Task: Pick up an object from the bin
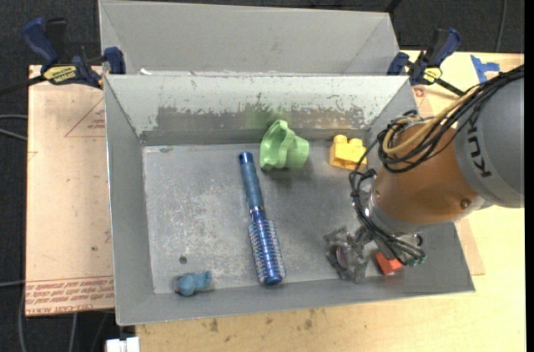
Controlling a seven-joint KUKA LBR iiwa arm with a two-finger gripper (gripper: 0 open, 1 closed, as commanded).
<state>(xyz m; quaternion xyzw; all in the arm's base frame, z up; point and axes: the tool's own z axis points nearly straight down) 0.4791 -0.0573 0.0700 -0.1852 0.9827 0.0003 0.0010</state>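
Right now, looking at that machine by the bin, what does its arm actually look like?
The arm is a thick, rounded grey tube with dark lettering on its side. Its wrist wears a smooth orange-brown cover, with black and pale cables looped over it. The gripper at the tip is small, dark, metallic.

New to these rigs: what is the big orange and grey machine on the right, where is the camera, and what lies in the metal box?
It is a robot arm reaching in from the right; its tool is down in the near right corner of the grey bin. One camera looks down from above, slightly sideways. In the bin lie a blue hairbrush, a green lump, a yellow block and a small blue piece. Whether the tool holds anything I cannot tell.
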